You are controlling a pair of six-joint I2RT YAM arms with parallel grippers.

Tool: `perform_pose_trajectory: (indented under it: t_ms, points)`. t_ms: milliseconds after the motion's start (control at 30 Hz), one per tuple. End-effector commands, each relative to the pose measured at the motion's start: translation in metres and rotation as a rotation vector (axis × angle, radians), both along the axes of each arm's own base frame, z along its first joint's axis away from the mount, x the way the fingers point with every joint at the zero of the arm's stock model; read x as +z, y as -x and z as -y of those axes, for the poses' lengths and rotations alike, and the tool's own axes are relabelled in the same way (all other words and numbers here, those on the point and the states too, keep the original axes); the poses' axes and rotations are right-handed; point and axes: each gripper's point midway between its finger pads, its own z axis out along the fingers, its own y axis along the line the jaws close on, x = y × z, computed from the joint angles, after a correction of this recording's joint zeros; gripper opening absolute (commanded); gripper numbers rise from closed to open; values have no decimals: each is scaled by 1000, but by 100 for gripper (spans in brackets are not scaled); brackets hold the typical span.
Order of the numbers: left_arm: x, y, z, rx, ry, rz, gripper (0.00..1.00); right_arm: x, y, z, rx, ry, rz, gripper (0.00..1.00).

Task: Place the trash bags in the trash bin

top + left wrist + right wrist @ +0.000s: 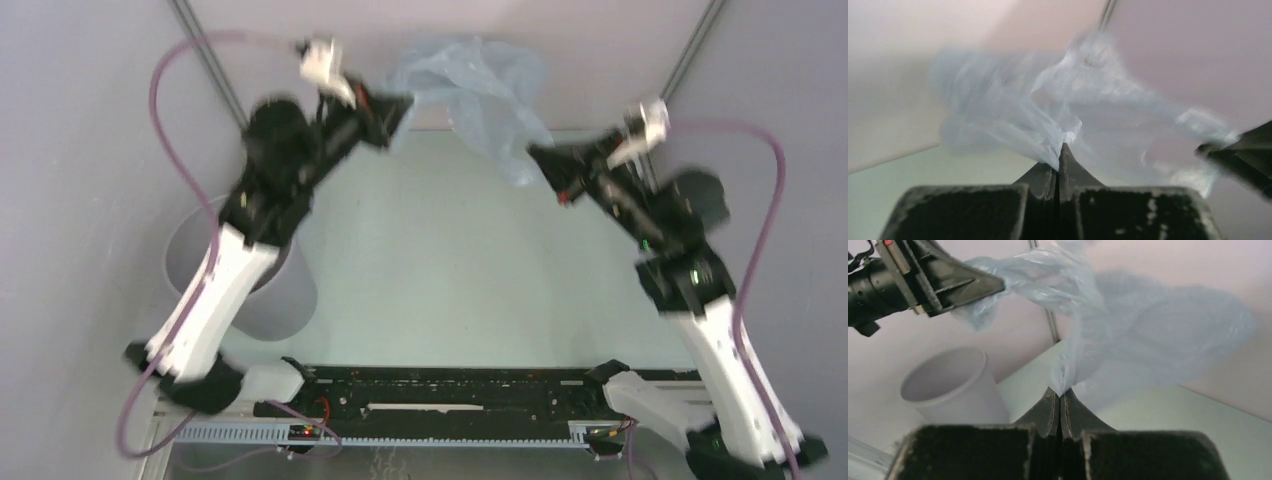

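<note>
Over the table's far edge the bag (pixel 470 90) hangs in the air, held up between the two grippers and clear of the table (pixel 450 270). It is a crumpled sheet of pale blue film, see-through and glossy, bunched high in the middle and trailing down toward the right.

The left gripper (pixel 400 108) has its fingers pressed hard together on a pinch of film at the bag's left end. From its own wrist view the plastic gathers right at the fingertips (pixel 1070 170). The right gripper (pixel 537 160) is clamped the same way, with no gap showing between its fingers, on a fold at the bag's lower right — slightly nearer than the left one.

The bin (pixel 285 300) stands upright at the table's left edge with its mouth open, well apart from the bag. The left arm's white forearm crosses over part of its rim in the overhead view — both arms look smeared with blur there.
</note>
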Motion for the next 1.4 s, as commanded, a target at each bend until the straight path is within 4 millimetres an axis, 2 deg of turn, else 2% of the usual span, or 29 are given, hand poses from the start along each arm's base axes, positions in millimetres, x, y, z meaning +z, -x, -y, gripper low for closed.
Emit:
perform_pose_trajectory:
  t_ms: [0,33,67,100,133,167,200,233,300,400,500,533,700,900,1100,1233,1367]
  points:
    - [-182,-11,-43,312,-239,-170,0,-98,-17,17,-118,157,57,0]
    - [-248,-8,-50,319,-290,-309,0,-156,-28,14,-103,232,-90,0]
    - [-307,1,-57,309,-321,-448,0,-212,-30,13,-81,291,-260,0]
    - [-359,17,-62,286,-364,-569,0,-260,-23,12,-55,328,-436,0]
    - [-393,33,-67,275,-389,-653,0,-291,-11,8,-15,334,-569,0]
    - [-416,49,-68,260,-388,-713,0,-312,1,2,27,323,-648,0]
    - [-427,59,-65,234,-371,-742,0,-322,10,-3,56,300,-694,0]
    - [-430,64,-63,217,-350,-756,0,-326,17,-8,80,294,-692,0]
    - [-417,63,-57,200,-310,-746,0,-328,23,-11,79,304,-650,0]
    - [-401,57,-50,172,-331,-731,3,-325,22,-6,53,280,-636,0]
    - [-397,55,-59,215,-386,-761,6,-326,23,2,28,274,-698,0]
    - [-397,57,-62,228,-391,-769,11,-328,24,4,26,263,-729,0]
    - [-408,75,-64,197,-381,-812,36,-336,41,9,19,184,-888,0]
    - [-429,98,-57,118,-383,-916,70,-340,54,5,40,196,-912,0]
    - [-443,93,-56,116,-410,-905,96,-337,53,4,44,184,-905,0]
    - [-456,79,-50,96,-462,-860,100,-337,54,3,51,172,-916,0]
    - [-485,70,-43,72,-530,-880,99,-337,54,5,57,164,-927,0]
